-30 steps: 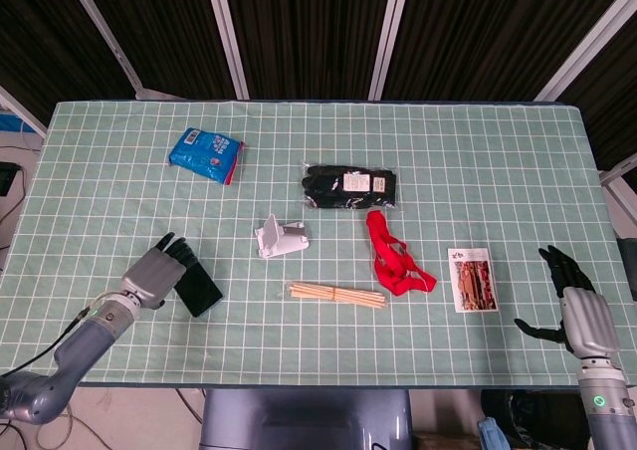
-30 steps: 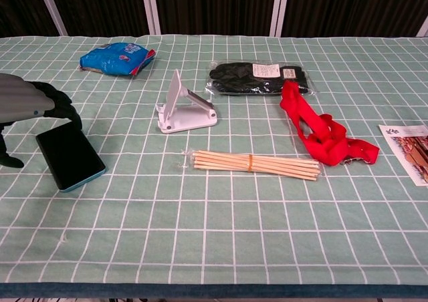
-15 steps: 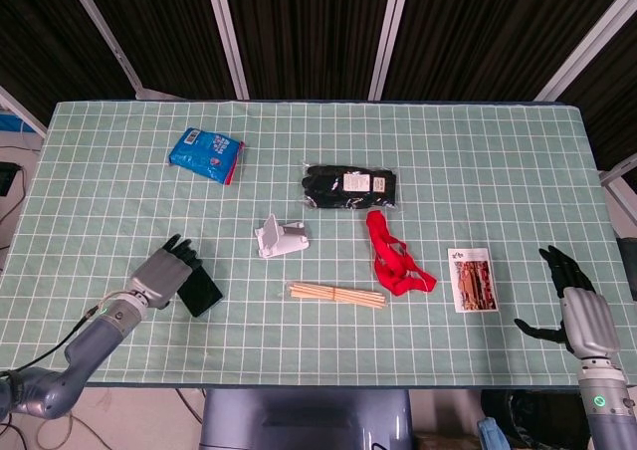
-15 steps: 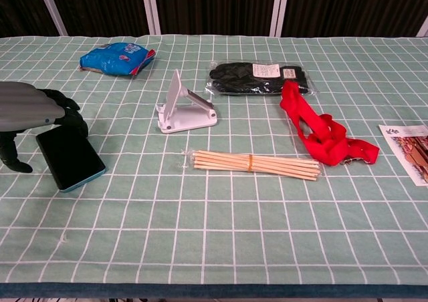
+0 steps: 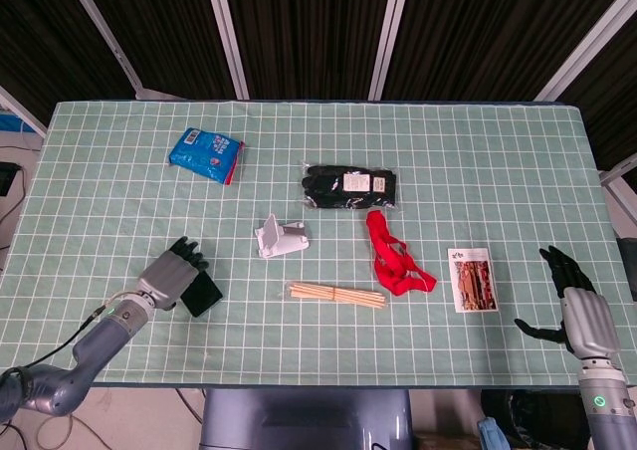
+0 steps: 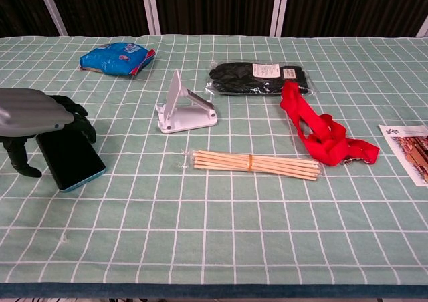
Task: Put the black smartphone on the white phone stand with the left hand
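The black smartphone (image 5: 204, 296) (image 6: 72, 159) lies flat near the table's front left, its blue edge showing in the chest view. My left hand (image 5: 174, 274) (image 6: 35, 117) hovers over its far end. The fingers (image 6: 79, 114) curve down past the phone's far edge and the thumb (image 6: 21, 160) hangs beside its left side. The phone still rests on the mat, and no firm grip shows. The white phone stand (image 5: 280, 238) (image 6: 184, 108) stands unoccupied to the right of the phone, toward mid-table. My right hand (image 5: 575, 305) hangs open above the mat near the table's front right corner.
A bundle of wooden sticks (image 6: 254, 164) lies in front of the stand, with a red strap (image 6: 321, 131) to its right. Black gloves in a packet (image 6: 259, 79) and a blue snack bag (image 6: 117, 57) lie further back. A printed card (image 5: 472, 279) lies at the right.
My left hand has slid forward and right over the phone's far end, its fingers curling down around it. The phone and my right hand have not moved.
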Available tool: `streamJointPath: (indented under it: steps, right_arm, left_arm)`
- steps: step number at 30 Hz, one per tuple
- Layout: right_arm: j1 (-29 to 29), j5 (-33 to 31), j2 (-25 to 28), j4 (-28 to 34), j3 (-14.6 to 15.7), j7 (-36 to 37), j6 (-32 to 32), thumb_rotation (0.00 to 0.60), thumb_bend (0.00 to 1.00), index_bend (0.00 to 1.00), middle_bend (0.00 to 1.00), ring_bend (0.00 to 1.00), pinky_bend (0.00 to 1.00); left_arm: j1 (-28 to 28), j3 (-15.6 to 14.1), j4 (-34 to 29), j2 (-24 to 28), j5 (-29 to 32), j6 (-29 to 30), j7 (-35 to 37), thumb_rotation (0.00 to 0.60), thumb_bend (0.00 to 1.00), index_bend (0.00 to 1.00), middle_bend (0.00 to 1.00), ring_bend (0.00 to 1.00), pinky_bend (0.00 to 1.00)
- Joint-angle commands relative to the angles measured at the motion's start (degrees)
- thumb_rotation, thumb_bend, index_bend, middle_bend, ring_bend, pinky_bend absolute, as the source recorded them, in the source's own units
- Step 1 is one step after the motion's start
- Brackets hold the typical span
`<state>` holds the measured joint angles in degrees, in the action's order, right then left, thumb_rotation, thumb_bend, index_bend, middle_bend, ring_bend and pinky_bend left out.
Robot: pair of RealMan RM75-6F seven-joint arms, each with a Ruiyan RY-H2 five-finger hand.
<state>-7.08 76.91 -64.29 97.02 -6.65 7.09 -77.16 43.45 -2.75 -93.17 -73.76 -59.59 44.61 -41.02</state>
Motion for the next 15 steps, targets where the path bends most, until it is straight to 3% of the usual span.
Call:
streamJointPath:
  steps: [1, 15]
  right_arm:
    - [0.01, 0.02, 0.01, 0.02, 0.01, 0.04, 0.0, 0.6, 0.11, 0.0, 0.0, 0.0, 0.15]
    - [0.06, -0.04, 0.07, 0.09, 0.0, 0.33, 0.0, 0.6, 0.11, 0.0, 0.0, 0.0, 0.15]
  left_arm:
    - [0.24, -0.31, 0.31, -0.41, -0.24, 0.12, 0.38, 0.6, 0.15, 0.2, 0.18, 0.0, 0.0]
    - [0.75, -1.52, 1.46, -1.09, -0.52, 0.58, 1.6, 0.6, 0.15, 0.23, 0.26, 0.0, 0.0]
